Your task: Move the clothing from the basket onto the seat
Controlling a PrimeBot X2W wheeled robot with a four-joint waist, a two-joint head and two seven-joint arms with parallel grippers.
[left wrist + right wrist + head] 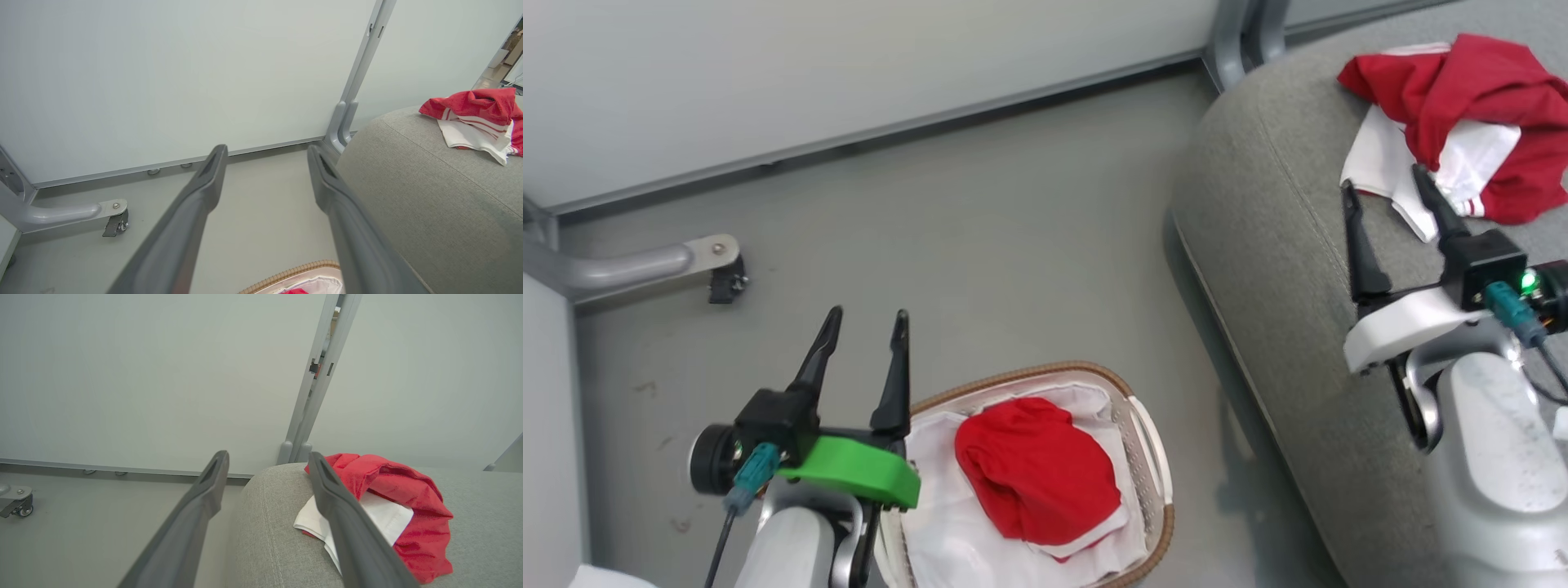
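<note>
A plain red garment lies bunched in the white basket with the brown woven rim, on its white lining. The red jersey with white sleeves lies crumpled on the grey seat, also seen as the jersey on the seat and the jersey on the seat. My left gripper hangs open and empty over the floor just left of the basket. My right gripper stands open and empty over the seat, just short of the jersey.
A grey floor runs to a pale wall panel. A metal leg with a caster sits at the left. A grey upright post stands behind the seat's corner. The basket's rim peeks in below my left fingers.
</note>
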